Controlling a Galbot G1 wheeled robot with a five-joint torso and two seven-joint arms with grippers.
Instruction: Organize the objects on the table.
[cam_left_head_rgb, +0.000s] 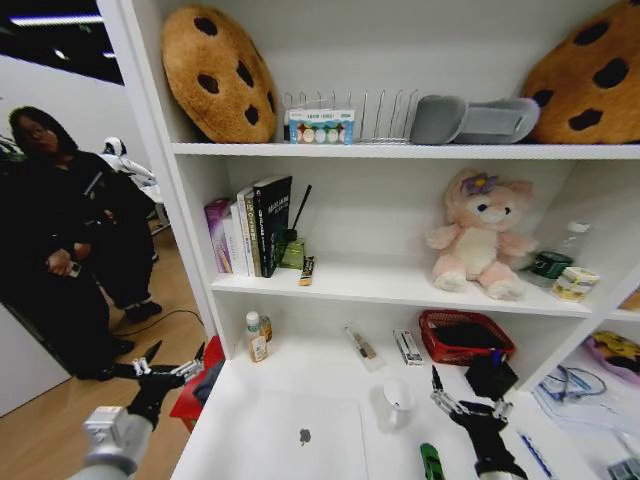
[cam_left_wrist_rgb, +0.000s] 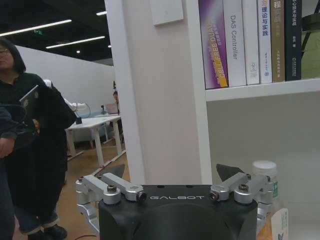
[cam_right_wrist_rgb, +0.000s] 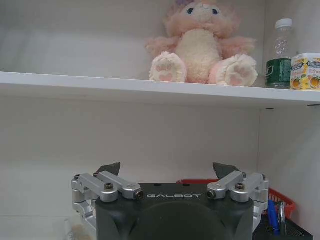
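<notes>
Left gripper (cam_left_head_rgb: 170, 358) up in the air past the left edge of the table (cam_left_head_rgb: 215, 425), above the wood floor, fingers spread wide, nothing held. Right gripper (cam_left_head_rgb: 470, 393) up over the right part of the table, fingers spread wide too, nothing held. Same wide fingers seen up close on the left gripper (cam_left_wrist_rgb: 171, 172) and the right gripper (cam_right_wrist_rgb: 169, 169). Big white shelf (cam_left_head_rgb: 400, 285) standing at the back of the table. Slim silver laptop (cam_left_head_rgb: 290, 440) lying flat and shut near the front of the table, logo up, between the two grippers. Pink plush bear (cam_left_head_rgb: 476, 248) sitting up on the shelf, well above the right gripper. Red basket (cam_left_head_rgb: 440, 330) at the back of the table, under the bear. Tiny green toy car (cam_left_head_rgb: 431, 462) on the table just right of the laptop, close by the right arm. Blue pen (cam_left_head_rgb: 531, 450) lying further right on the table.
</notes>
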